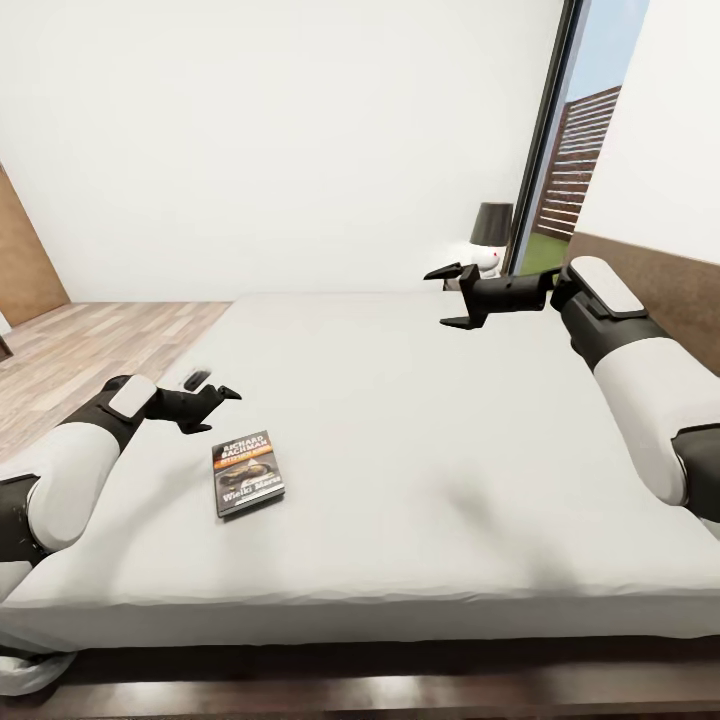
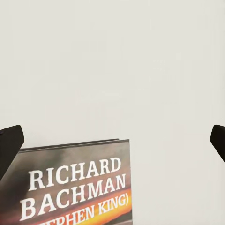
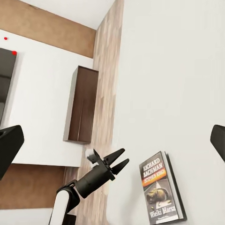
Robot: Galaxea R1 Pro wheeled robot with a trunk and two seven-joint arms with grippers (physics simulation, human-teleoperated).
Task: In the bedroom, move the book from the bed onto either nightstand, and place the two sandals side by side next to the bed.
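Over the near left part of the bed (image 1: 420, 440), the left gripper (image 1: 222, 403) hangs with its jaws spread and nothing between them, just beyond the far short edge of the book (image 1: 247, 473) and not touching it. Its forearm reaches in low from the bed's left side, bent at the elbow. The right gripper (image 1: 455, 296) is held higher, well apart from the book, over the far right part of the mattress, jaws wide apart and empty, its arm stretched forward from the right with the wrist about level.

The book lies flat and face up on the off-white mattress. Its cover reads "RICHARD BACHMAN" in white, with "(STEPHEN KING)" beneath on an orange band, clearest in the left wrist view (image 2: 77, 185); lower on the cover, the right wrist view shows "Wielki Marsz" (image 3: 161, 188).

Behind the right gripper, a black-shaded lamp (image 1: 491, 224) stands beside a tall window (image 1: 580, 130).
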